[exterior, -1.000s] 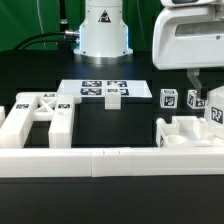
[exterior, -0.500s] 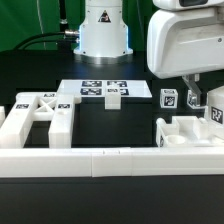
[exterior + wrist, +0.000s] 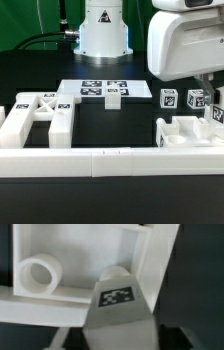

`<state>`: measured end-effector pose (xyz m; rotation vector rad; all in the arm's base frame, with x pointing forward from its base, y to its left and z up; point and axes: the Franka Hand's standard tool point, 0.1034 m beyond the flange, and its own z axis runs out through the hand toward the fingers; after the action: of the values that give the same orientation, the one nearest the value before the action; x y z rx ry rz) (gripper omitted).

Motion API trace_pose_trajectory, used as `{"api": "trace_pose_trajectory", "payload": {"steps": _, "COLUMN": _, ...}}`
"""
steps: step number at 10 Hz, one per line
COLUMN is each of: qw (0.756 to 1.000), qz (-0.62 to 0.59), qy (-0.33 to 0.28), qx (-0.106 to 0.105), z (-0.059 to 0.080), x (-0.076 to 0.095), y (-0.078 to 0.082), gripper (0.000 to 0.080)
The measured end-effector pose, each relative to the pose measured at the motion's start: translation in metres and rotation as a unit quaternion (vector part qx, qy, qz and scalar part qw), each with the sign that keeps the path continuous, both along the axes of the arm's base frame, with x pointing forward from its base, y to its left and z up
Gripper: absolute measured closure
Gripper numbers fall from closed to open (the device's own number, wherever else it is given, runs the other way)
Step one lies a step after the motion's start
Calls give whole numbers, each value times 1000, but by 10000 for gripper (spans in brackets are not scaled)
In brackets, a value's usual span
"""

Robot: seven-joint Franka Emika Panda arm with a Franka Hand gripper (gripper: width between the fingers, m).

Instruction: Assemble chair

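The chair parts (image 3: pixel 38 118) are plain white, and the 2 small cubes (image 3: pixel 167 98) on the exterior view's right each carry a black-and-white square tag. In the wrist view such a tag (image 3: pixel 118 295) sits on a pale grey-white bar (image 3: pixel 115 322). The table (image 3: pixel 110 125) is black, the rail (image 3: pixel 110 158) and arm (image 3: pixel 190 40) are white, the marker board (image 3: pixel 72 92) is white with black-and-white tags, and the backdrop (image 3: pixel 25 20) is dark green.

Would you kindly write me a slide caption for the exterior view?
Gripper at a white tagged bar by a white boxy chair part; marker board at centre.
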<state>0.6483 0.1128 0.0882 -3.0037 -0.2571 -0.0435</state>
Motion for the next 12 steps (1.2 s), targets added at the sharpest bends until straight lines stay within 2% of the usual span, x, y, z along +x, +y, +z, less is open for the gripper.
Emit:
{"api": "trace_pose_trajectory", "payload": {"steps": 2, "qw": 1000, "qz": -7, "qy": 1, "qx": 0, "z": 0, "x": 0, "y": 0, "gripper": 515}}
{"api": "trace_pose_trajectory", "payload": {"steps": 4, "qw": 994, "qz": -114, "qy": 2, "qx": 2, "z": 0, "x": -1, "y": 0, "gripper": 515}}
{"api": "trace_pose_trajectory", "payload": {"steps": 6, "qw": 977, "qz": -214, "qy": 6, "qx": 3, "z": 0, "x": -2, "y": 0, "gripper": 515}}
{"api": "trace_pose_trajectory", "payload": {"steps": 8, "qw": 950, "qz": -312, "qy": 10, "qx": 8, "z": -1, "x": -1, "y": 0, "gripper": 515}}
{"api": "trace_pose_trajectory", "payload": {"steps": 10, "qw": 904, "qz": -428, "qy": 23, "qx": 11, "z": -1, "x": -1, "y": 2, "gripper": 515}}
{"api": "trace_pose_trajectory", "payload": {"steps": 12, "qw": 868, "qz": -495, "qy": 29, "qx": 14, "z": -1, "x": -1, "y": 2, "gripper": 515}}
